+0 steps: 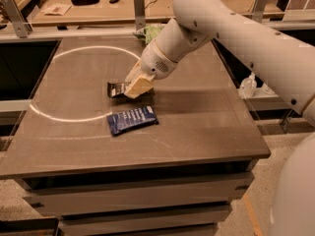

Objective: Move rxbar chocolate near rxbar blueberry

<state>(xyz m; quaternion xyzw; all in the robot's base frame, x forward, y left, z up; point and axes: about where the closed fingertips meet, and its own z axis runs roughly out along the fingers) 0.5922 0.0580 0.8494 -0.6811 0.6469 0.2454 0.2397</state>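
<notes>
The rxbar chocolate [116, 89] is a narrow dark brown-black bar at the table's middle, with its left end sticking out from under my gripper. My gripper [137, 86], with tan fingers, is shut on the bar's right part and holds it low over the table. The rxbar blueberry [132, 120] is a flat dark blue wrapper with white lettering. It lies flat just in front of the gripper, a short gap from the chocolate bar.
A green bag [149, 32] lies at the table's far edge behind my arm. A white ring [54, 118] is marked on the left half of the brown table [206, 127]. A bottle [247, 86] stands off the table's right side.
</notes>
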